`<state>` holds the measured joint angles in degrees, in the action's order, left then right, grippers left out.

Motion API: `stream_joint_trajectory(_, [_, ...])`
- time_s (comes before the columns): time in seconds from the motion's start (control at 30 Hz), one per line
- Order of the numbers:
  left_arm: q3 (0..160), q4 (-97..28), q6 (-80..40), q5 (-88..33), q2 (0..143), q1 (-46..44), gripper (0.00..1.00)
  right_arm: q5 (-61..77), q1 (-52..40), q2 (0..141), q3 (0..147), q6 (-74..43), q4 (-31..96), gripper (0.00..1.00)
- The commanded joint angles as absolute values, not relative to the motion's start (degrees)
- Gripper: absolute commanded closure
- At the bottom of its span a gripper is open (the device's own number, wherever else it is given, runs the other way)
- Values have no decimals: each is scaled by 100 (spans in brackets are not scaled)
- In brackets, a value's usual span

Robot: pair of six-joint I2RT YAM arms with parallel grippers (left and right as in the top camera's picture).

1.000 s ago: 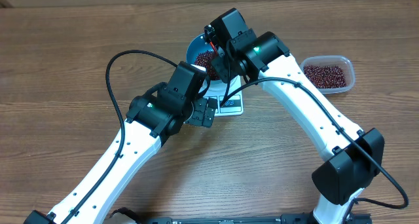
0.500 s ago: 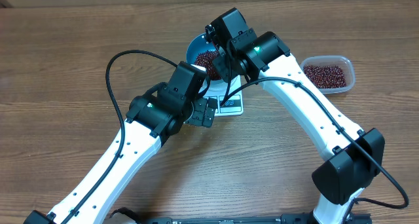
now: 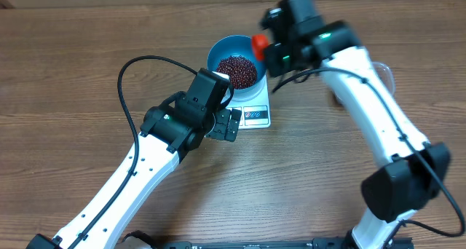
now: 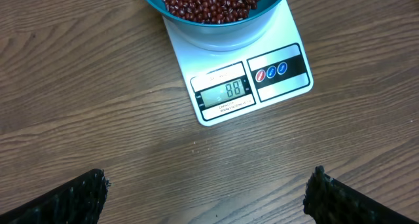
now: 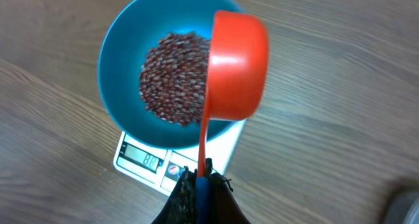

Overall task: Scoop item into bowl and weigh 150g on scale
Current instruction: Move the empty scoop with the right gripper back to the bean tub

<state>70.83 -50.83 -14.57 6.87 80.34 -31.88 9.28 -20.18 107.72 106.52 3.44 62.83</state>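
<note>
The left tool (image 4: pixel 206 196) hangs wide open over the bench (image 4: pixel 78 112), holding nothing. It looks down at the scale (image 4: pixel 252 86). The little window on the scale shows 88, so I think more beans are needed to reach 150.

The blue bowl (image 3: pixel 216 54) sits on the scale. The item, a heap of small dark red beans (image 3: pixel 237 70), lies inside the bowl.

Next comes the red scoop (image 5: pixel 239 60). It is up in the air over the right edge of the bowl, tipped so only its round back shows. I cannot tell if beans are left in it.

The right tool (image 5: pixel 200 192) is closed tight on the scoop's handle.

The clear tub (image 3: pixel 388 73) is mostly hidden behind the right arm.

To do this well, get the next scoop from the tub and tip it slowly over the middle of the bowl. Near 150, pour only a few beans at a time. Do not bump the bowl, or the number may jump.
</note>
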Motion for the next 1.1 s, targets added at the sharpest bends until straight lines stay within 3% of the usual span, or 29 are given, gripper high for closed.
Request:
stream_joint_trajectory(0.0, [7041,-5076,-1369,676,7994,-3188,0,1721,-1446,10090,10851,272,6440,96])
stream_joint_trajectory(0.17, [7041,-5076,-1369,676,7994,-3188,0,1431,-607,9760,10849,346,6928,96])
stream_joint_trajectory(0.43, [7041,-5076,-1369,679,7994,-3188,0,-252,351,9723,10565,344,7677,96])
stream_joint_trajectory(0.73, [7041,-5076,-1369,676,7994,-3188,0,-1243,388,9808,9614,346,7566,96])
stream_joint_trajectory(1.07, [7041,-5076,-1369,679,7994,-3188,0,-1332,384,10237,9439,672,7369,96])
